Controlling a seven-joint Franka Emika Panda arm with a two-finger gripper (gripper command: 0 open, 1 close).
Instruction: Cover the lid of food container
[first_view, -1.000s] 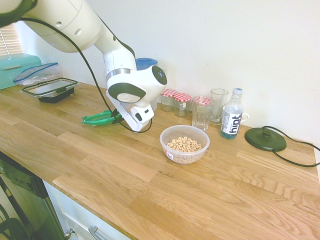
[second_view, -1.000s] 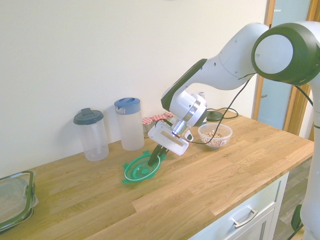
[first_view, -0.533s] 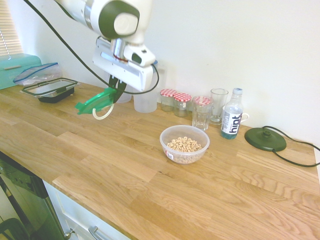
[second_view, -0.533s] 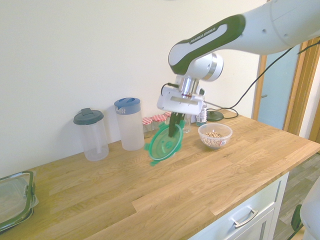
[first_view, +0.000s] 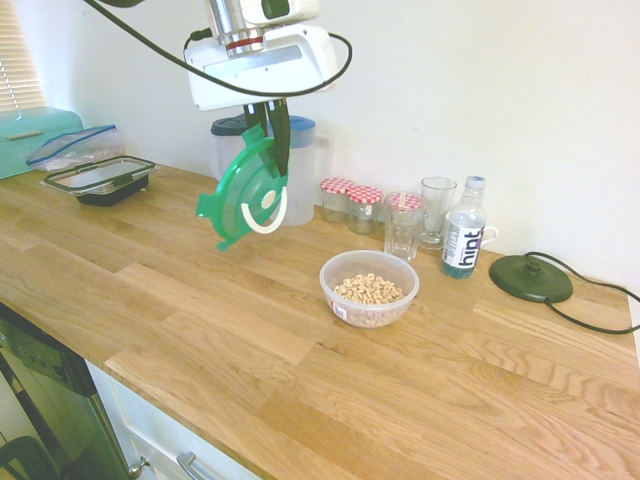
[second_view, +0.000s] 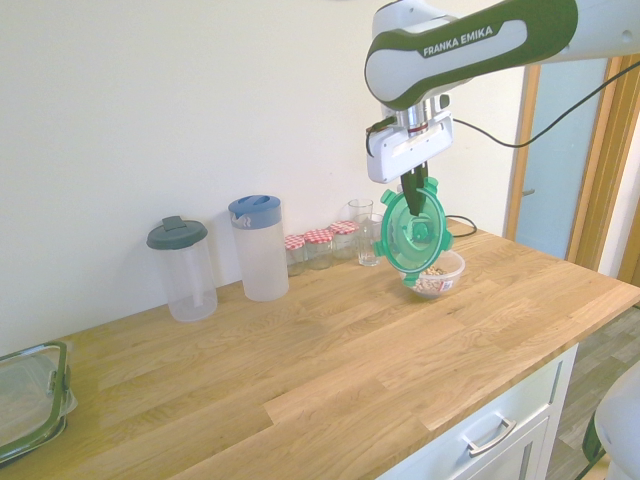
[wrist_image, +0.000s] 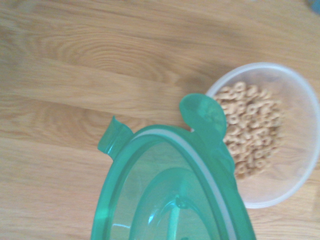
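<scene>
First exterior view: the fingers (first_view: 272, 140) are clamped on the lid (first_view: 246, 200), which hangs edge-on so it clears the desk (first_view: 200, 330); the food container (first_view: 369, 288) sits at its 4 o'clock.

Second exterior view: the lid overlaps the food container.

Wrist view: cereal shows at the lid's 2 o'clock.

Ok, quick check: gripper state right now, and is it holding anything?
Gripper: shut on the green lid, which hangs tilted on edge in the air, above the counter and not yet over the cereal bowl.
</scene>
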